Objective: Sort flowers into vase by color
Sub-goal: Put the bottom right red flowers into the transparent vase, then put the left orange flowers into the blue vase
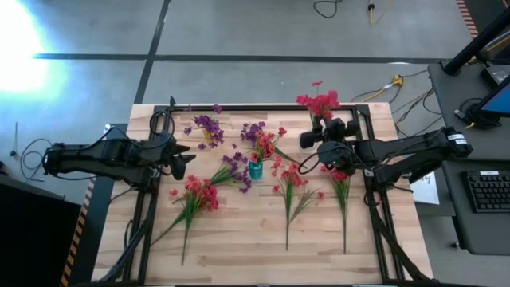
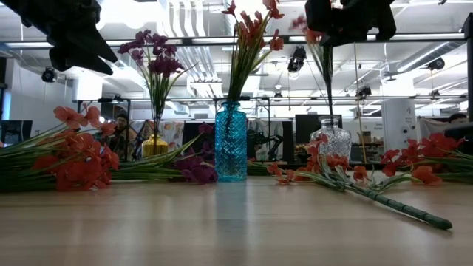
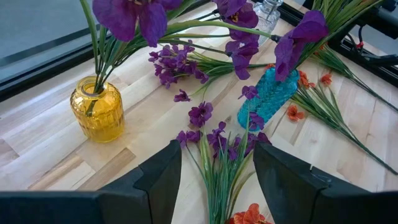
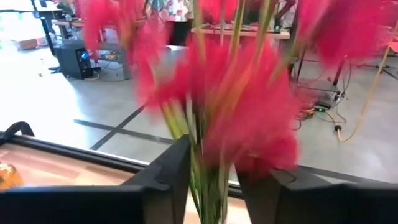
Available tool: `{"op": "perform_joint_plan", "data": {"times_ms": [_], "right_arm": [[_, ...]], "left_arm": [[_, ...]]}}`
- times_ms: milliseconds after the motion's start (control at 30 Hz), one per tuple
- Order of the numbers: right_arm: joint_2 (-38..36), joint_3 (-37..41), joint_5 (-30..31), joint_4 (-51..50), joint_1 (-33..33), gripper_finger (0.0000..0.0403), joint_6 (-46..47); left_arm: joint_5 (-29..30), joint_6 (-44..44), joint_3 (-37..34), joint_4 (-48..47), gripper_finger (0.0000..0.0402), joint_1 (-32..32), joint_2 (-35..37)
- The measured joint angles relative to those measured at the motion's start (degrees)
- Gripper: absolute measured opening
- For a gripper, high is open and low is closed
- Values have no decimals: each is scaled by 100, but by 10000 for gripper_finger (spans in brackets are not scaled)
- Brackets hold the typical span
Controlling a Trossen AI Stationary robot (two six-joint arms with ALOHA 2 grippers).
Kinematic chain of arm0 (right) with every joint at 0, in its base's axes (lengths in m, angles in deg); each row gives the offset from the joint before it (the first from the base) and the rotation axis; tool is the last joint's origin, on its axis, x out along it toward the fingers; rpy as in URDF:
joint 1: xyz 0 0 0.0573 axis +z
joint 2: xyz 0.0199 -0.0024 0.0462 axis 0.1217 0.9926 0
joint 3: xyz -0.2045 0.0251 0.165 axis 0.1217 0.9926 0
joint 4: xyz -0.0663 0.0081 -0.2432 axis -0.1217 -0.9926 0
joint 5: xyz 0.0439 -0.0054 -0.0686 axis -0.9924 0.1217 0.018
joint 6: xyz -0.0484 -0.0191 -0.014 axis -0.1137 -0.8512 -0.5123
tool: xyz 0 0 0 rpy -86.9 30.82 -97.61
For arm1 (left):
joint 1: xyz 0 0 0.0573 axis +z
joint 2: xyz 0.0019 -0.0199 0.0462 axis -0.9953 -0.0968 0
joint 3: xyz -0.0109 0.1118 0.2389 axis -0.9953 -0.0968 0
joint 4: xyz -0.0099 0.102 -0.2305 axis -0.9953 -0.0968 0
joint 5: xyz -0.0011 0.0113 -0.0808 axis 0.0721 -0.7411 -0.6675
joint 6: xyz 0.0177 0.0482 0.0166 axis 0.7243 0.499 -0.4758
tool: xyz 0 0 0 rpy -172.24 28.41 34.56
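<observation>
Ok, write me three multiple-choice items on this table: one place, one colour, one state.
1. The blue vase stands:
A) between the yellow vase and the clear vase
B) left of both
C) right of both
2. The blossoms in the yellow vase are:
A) red
B) purple
C) white
3. The left claw is:
A) shut on a stem
B) open, gripping nothing
C) shut, empty

Key: A, the low view shows one vase on either side; B, purple heads rise from it; B, its fingers stand apart above the table.

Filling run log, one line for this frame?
left gripper: open, over purple sprig | right gripper: around red sprig stems, above clear vase
</observation>
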Motion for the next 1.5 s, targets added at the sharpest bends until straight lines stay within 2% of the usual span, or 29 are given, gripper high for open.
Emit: {"op": "perform_joint_plan", "data": {"times_ms": [300,500,633,767,1067,1300,1500], "right_arm": [[0,0,-167,-218,3,188,7],[-127,0,-554,-632,28,228,107],[-284,0,-874,-1034,52,253,317],[-409,0,-1392,-1344,55,273,591],[-433,0,-2469,-1847,55,288,958],[-495,0,-3042,-2996,66,288,1833],[-505,0,-3607,-3415,136,286,2192]], "left_arm": [[-13,-119,0,0,187,-1,0],[-27,-306,0,-2,187,-2,0],[-253,-530,0,-7,187,0,0],[-754,-941,0,6,187,-7,0],[-1848,-1700,195,489,187,-288,-132],[-1414,-1780,907,290,187,-928,-690],[-1281,-2210,1421,-314,187,-1388,-1408]]}}
